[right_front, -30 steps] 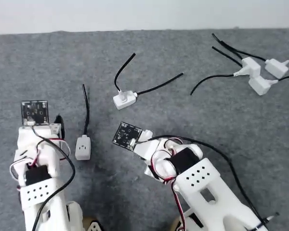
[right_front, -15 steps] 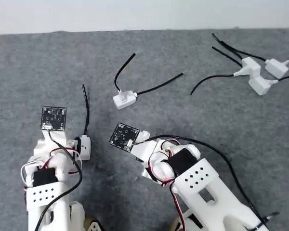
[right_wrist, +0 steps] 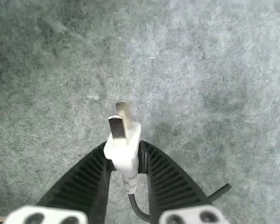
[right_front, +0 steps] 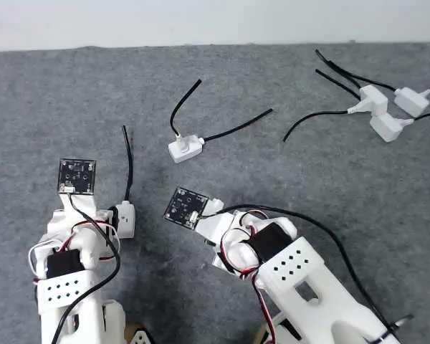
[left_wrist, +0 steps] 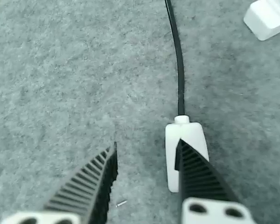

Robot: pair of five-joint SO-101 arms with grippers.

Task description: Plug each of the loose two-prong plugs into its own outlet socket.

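- while the right gripper (right_wrist: 127, 149), at 6 o'clock, pinches a two-prong plug (right_wrist: 123, 139) by its body, that plug is not yet seated.
- at 7 o'clock on the grey mat (right_front: 308, 186), the left gripper (left_wrist: 147, 149) is part open, one finger at an outlet socket (left_wrist: 189, 135), gripping nothing.
- at 12 o'clock, a joined pair (right_front: 185, 148) looks finished.
- at 2 o'clock, three white bodies (right_front: 387, 107) bunch together; whether any are mated, i cannot tell.

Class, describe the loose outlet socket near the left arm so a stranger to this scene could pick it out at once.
On the grey mat, find the left gripper, low on the left of the high view. The outlet socket is the small white block beside it. It trails a single black cord, while the white block mid-mat trails two.
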